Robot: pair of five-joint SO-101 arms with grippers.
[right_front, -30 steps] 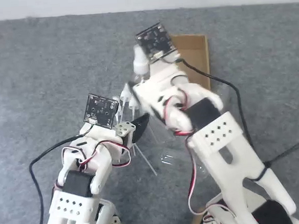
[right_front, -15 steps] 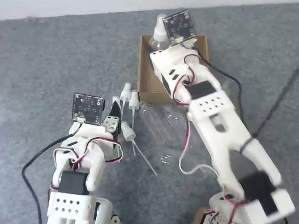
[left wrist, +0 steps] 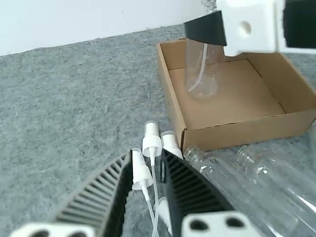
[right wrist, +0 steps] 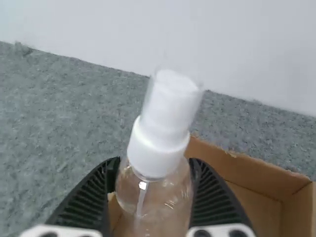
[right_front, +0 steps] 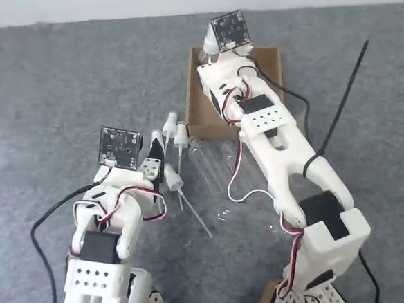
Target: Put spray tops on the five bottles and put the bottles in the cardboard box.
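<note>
- Left gripper [left wrist: 146, 154]: low over the grey carpet [right_front: 60, 99], fingers [left wrist: 106, 190] narrowly parted with nothing between them.
- Loose spray tops [right_front: 175, 128]: four, lying just ahead of that gripper.
- Uncapped clear bottles [right_front: 213, 166]: lying against the cardboard box [right_front: 194, 114].
- Right gripper [right wrist: 153, 165]: fingers closed on a capped bottle [right wrist: 150, 195], held upright over the box.
</note>
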